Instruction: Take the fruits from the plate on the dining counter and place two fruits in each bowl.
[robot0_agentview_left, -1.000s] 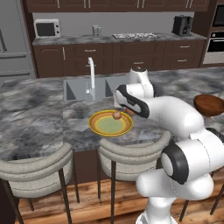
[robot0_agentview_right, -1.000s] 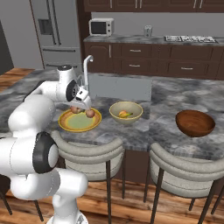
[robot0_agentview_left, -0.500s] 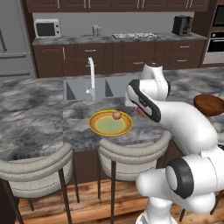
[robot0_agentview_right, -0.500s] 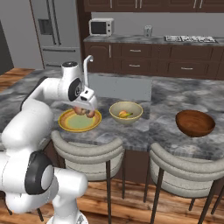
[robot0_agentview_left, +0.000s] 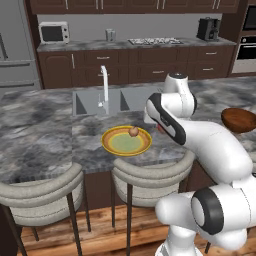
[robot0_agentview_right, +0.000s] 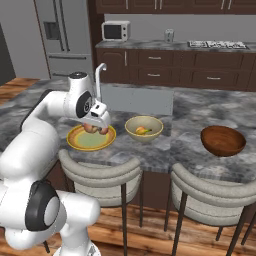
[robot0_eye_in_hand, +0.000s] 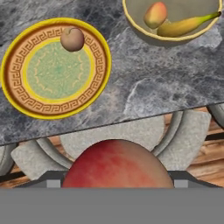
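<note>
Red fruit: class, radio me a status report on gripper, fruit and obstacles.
Gripper shut on red fruit, lifted above plate. Brownish fruit on plate. Cream bowl holds two. Nothing blocking.

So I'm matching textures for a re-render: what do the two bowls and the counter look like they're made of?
The dark bowl looks like wood: reddish-brown, faint grain, soft sheen. The cream bowl seems glazed ceramic, plain pale yellow and smooth, though plastic is possible. The dining counter reads as polished stone, grey with marbled veining.

White glossy arm (robot0_agentview_left: 210, 140), dark round joints
</note>
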